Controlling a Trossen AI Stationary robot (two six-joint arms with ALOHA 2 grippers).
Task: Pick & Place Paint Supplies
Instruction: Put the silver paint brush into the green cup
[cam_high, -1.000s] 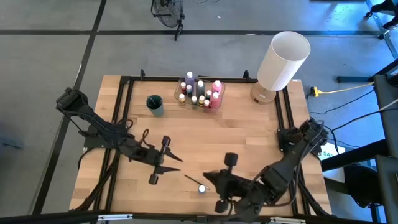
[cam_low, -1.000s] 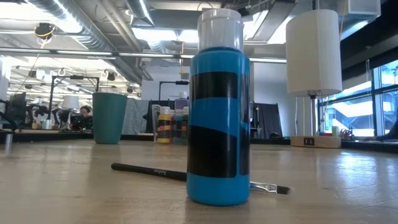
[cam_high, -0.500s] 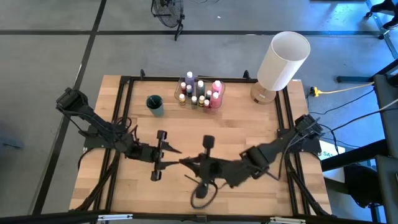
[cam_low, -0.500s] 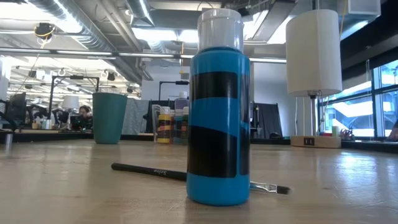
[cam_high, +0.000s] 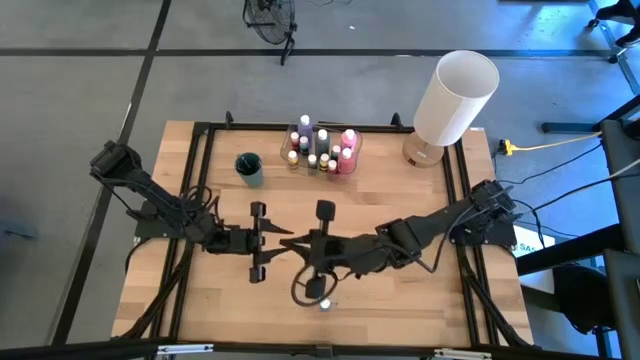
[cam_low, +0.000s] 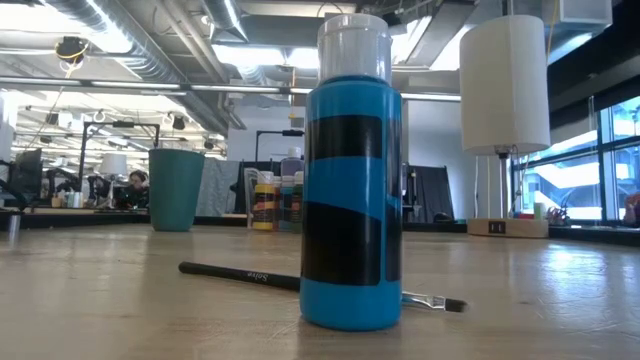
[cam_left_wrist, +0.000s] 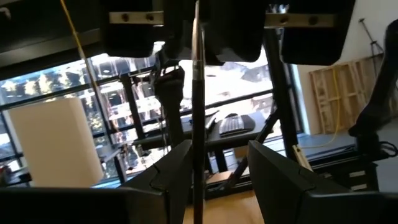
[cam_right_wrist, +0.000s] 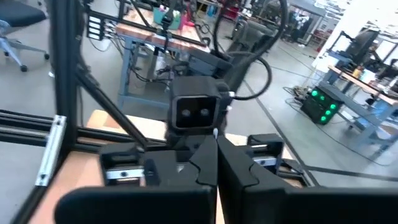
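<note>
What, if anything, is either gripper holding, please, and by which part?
The left gripper is part open, with a paintbrush's thin handle between its fingers but not gripped. The right gripper is shut and holds the paintbrush near its metal ferrule.

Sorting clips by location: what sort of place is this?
Probably an open-plan robotics lab or workshop: exposed ceiling ducts, rows of equipment-laden workbenches, and a black metal-framed wooden table.

Two dark jointed arms (cam_high: 150, 195) — matte black throughout (thin black cables trailing alongside) — with blocky black fingers (cam_right_wrist: 249, 177).
</note>
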